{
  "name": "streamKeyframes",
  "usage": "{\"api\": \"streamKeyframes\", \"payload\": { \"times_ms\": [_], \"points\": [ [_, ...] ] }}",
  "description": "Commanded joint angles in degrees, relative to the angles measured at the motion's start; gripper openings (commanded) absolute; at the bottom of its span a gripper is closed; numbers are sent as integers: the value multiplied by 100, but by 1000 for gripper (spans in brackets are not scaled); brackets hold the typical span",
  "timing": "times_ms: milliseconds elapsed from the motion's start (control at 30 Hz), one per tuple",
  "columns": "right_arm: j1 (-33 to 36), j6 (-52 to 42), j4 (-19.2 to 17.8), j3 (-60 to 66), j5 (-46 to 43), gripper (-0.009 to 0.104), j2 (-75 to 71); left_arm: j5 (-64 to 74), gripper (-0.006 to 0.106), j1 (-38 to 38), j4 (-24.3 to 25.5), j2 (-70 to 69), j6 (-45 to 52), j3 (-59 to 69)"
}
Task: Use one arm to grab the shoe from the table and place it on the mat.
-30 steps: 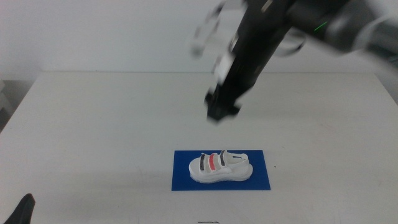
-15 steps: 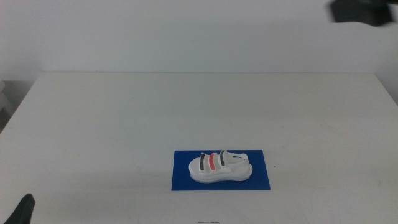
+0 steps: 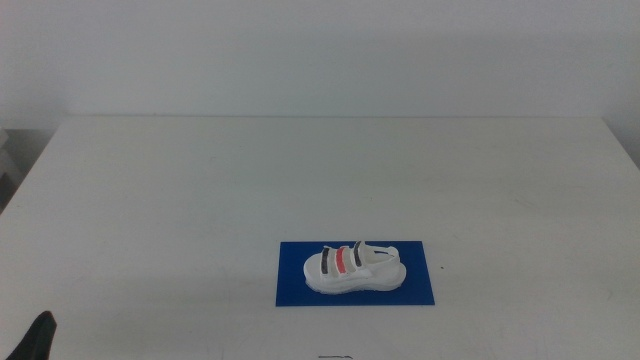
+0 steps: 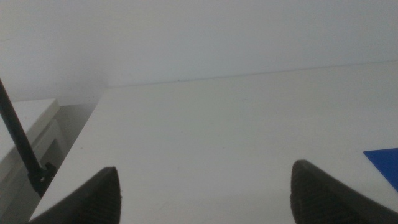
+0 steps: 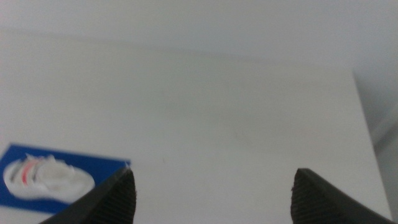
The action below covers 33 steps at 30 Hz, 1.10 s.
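Observation:
The white shoe point(image 3: 354, 269) with black and red straps lies on its sole on the dark-blue mat point(image 3: 356, 274) near the front of the white table point(image 3: 200, 200). The right wrist view shows the shoe point(image 5: 46, 177) on the mat point(image 5: 106, 169) too. My right gripper point(image 5: 211, 193) is open and empty, well back from the shoe and out of the middle view. My left gripper point(image 4: 205, 193) is open and empty over the table's left part; a corner of the mat point(image 4: 384, 160) shows in the left wrist view. Only a dark tip of the left gripper point(image 3: 38, 338) shows at the bottom left of the middle view.
A white wall point(image 3: 320, 50) stands behind the table. In the left wrist view a thin dark rod point(image 4: 22, 146) and a pale cabinet point(image 4: 25, 124) stand past the table's edge.
The right arm, above the mat a second ago, has drawn back up and to the right and left the middle view. The shoe stays on the mat.

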Motion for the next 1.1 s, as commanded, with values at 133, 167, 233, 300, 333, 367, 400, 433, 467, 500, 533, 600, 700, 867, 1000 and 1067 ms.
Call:
{"api": "streamKeyframes", "payload": {
  "times_ms": [133, 167, 233, 300, 333, 367, 400, 433, 467, 500, 533, 600, 700, 867, 1000, 1067],
  "points": [
    [-41, -13, -187, 463, -552, 63, -289, -475, 94, -22, -49, -107, -84, -19],
    [-41, -93, -187, 475, -511, 63, -355, -475, 94, -22, -49, -107, -84, -19],
    [-41, -209, -173, 565, -545, 63, -582, -475, 94, -22, -49, -107, -84, -19],
    [-41, -339, -158, 736, -689, 63, -1016, -475, 94, -22, -49, -107, -84, -19],
    [-41, -421, -131, 844, -820, 63, -1276, -475, 94, -22, -49, -107, -84, -19],
    [-41, -539, -86, 976, -990, 63, -1543, -475, 94, -22, -49, -107, -84, -19],
    [-41, -670, -17, 1109, -1138, 63, -1756, -475, 94, -22, -49, -107, -84, -19],
    [-41, -875, 54, 1307, -1358, 63, -2019, -475, 94, -22, -49, -107, -84, -19],
    [-41, -1130, 181, 1516, -1580, 64, -2274, -475, 94, -22, -49, -107, -84, -19],
    [-41, -1362, 326, 1687, -1766, 64, -2459, -475, 94, -22, -49, -107, -84, -19],
    [-41, -1671, 589, 1892, -1979, 66, -2674, -475, 94, -22, -49, -107, -84, -19],
    [-41, -2307, 1253, 2269, -2423, 70, -2959, -475, 94, -22, -49, -107, -84, -19],
    [-41, -2931, 2389, 2675, -2901, 76, -3141, -475, 94, -22, -49, -107, -84, -19],
    [-41, -3024, 2412, 3038, -3247, 79, -3157, -475, 94, -22, -49, -107, -84, -19],
    [-41, -2787, 1591, 3273, -3753, 79, -3295, -475, 94, -22, -49, -107, -84, -19],
    [-41, -2628, 1450, 3455, -3980, 79, -3487, -475, 94, -22, -49, -107, -84, -19]
  ]
}}
